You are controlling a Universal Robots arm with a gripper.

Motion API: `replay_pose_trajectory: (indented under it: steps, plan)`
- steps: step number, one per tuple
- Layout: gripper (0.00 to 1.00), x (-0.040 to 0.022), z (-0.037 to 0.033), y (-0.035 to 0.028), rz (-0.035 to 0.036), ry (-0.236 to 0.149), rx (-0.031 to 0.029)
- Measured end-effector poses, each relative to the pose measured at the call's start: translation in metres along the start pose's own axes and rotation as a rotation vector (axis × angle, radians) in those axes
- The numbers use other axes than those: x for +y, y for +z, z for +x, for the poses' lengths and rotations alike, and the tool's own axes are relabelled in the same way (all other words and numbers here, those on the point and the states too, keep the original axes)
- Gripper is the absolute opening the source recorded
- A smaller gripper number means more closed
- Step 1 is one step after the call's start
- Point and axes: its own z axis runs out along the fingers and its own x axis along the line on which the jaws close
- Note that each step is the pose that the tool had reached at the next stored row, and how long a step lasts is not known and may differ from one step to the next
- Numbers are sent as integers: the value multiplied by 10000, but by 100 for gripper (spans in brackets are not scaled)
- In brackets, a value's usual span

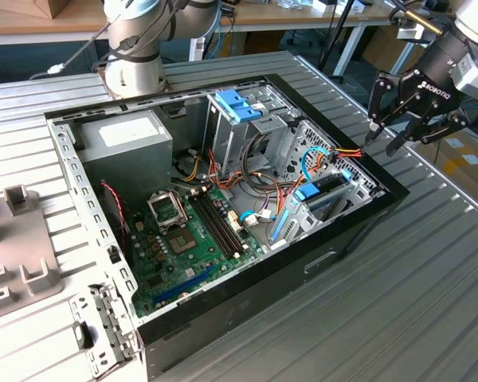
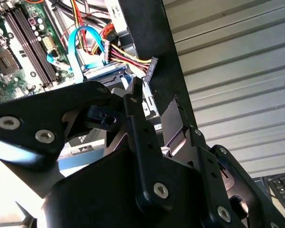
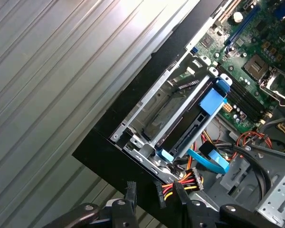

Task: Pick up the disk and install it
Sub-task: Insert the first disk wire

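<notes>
The disk stands on edge inside the metal drive cage at the computer case's corner on the exterior view's right. Its dark body and blue rail with a blue tab show in the first wrist view. My gripper hangs above and just outside that corner of the case, open, with nothing between its fingers. Both wrist views show the black fingers spread apart over the case's black rim. A power plug with red, yellow and black wires lies close below the fingertips.
The open case lies on a ribbed metal table. Inside it are a green motherboard, a grey power-supply box and a second cage with a light-blue bracket. The arm's base stands behind; a grey panel lies left.
</notes>
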Motion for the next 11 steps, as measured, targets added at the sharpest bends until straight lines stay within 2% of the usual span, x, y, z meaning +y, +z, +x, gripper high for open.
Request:
replay_pose_trajectory:
  steps: [1,2,3,4,5,11]
  plan:
    - [44,-1,0,0,165,-21,146]
    - [44,-1,1,1,298,-39,261]
    - [44,-1,1,2,404,-52,350]
    - [44,-1,1,2,542,-69,470]
    - [44,-1,2,2,564,-73,489]
    - [44,-1,0,3,570,-73,494]
